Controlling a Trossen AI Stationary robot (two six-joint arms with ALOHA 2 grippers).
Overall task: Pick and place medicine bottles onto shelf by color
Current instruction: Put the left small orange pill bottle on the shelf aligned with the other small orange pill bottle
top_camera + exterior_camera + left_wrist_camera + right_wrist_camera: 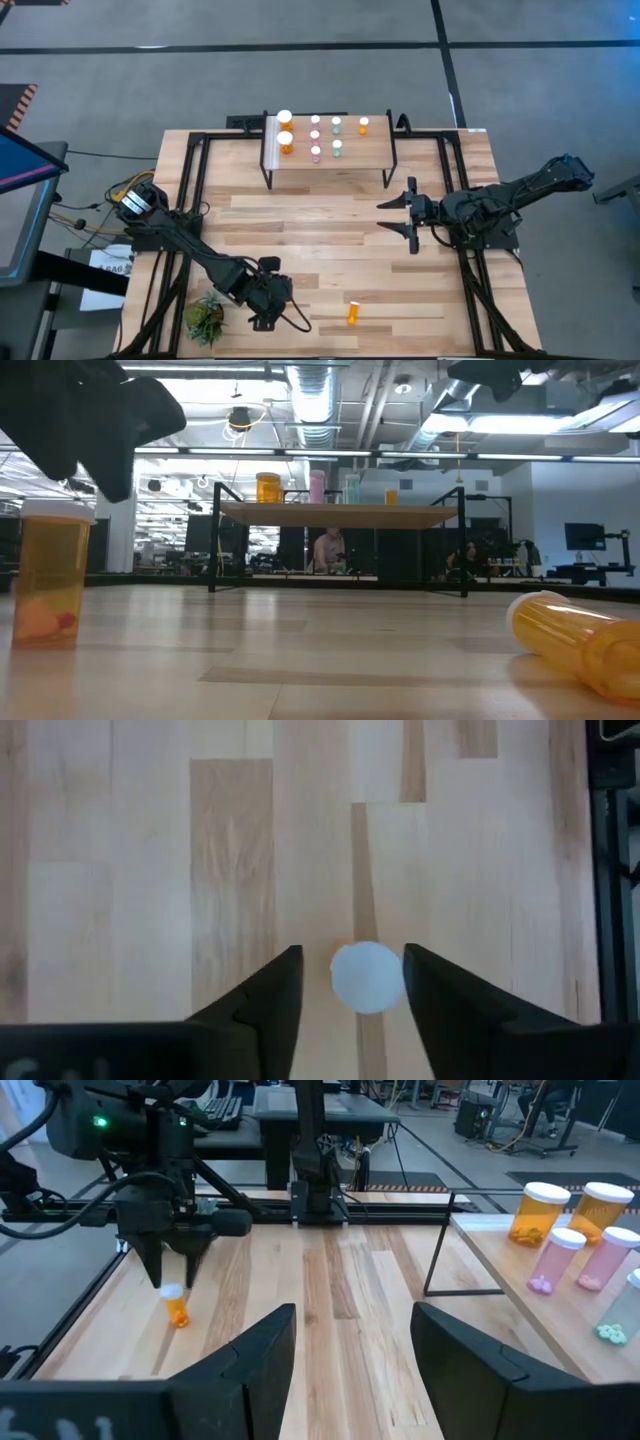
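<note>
so the left end effector (268,300) was hanging over the near part of the surface (330,230), fingers spread, right above a small upright orange bottle (176,1308) with a white cap. from the left wrist view the cap sat between the two fingers with a gap on each side, so nothing was pinched yet. looked to me like the step in hand was the pick of that bottle, caught just above the grasp.

second orange bottle (353,313) was lying on its side on the surface just to the right of that end effector, untouched. the shelf (375,155) at the far end already had a bunch standing on it: two larger orange ones at the left end, pink ones next, then pale green, and one small orange at the right.

right end effector (411,216) was parked mid-surface in front of the shelf, fingers spread, holding nothing.

my guess for the next move: drop the left one straight down around the body, keep it centred, squeeze, then lift and carry it to the orange spot on the shelf. tipping it would be the risk.
</note>
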